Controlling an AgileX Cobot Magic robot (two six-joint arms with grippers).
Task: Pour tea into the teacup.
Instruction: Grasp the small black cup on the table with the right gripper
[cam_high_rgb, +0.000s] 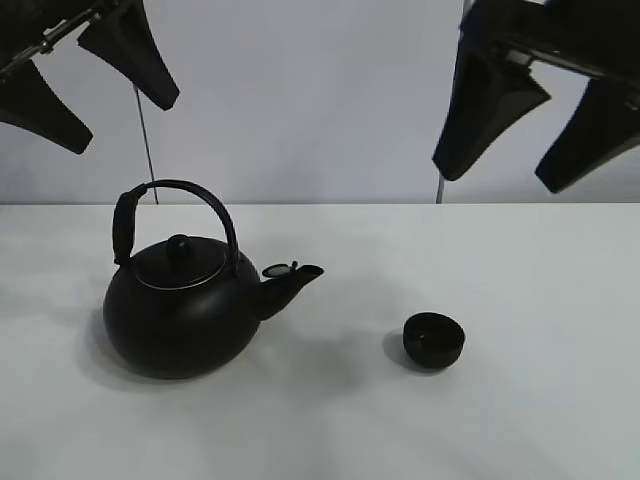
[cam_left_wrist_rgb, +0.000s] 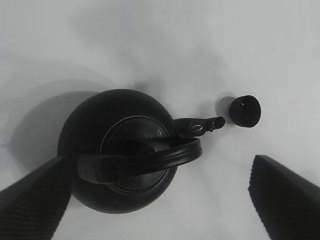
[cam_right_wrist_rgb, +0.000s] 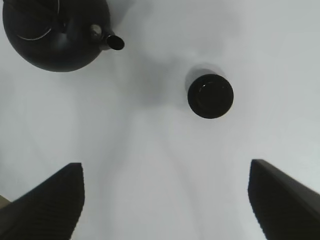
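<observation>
A big round black kettle (cam_high_rgb: 178, 315) with an arched handle stands upright on the white table (cam_high_rgb: 520, 260), left of centre, its spout (cam_high_rgb: 295, 281) pointing right. The small black teacup (cam_high_rgb: 434, 340) stands upright to its right, a short gap from the spout. My left gripper (cam_high_rgb: 88, 88) hangs open high above the kettle. My right gripper (cam_high_rgb: 535, 115) hangs open high above the cup's side of the table. The left wrist view looks down on the kettle (cam_left_wrist_rgb: 120, 150) and the cup (cam_left_wrist_rgb: 245, 111). The right wrist view shows the cup (cam_right_wrist_rgb: 210, 96) and part of the kettle (cam_right_wrist_rgb: 55, 35).
A pale wall stands behind the table's far edge, with two thin vertical rods (cam_high_rgb: 146, 140) against it. Nothing else lies on the table.
</observation>
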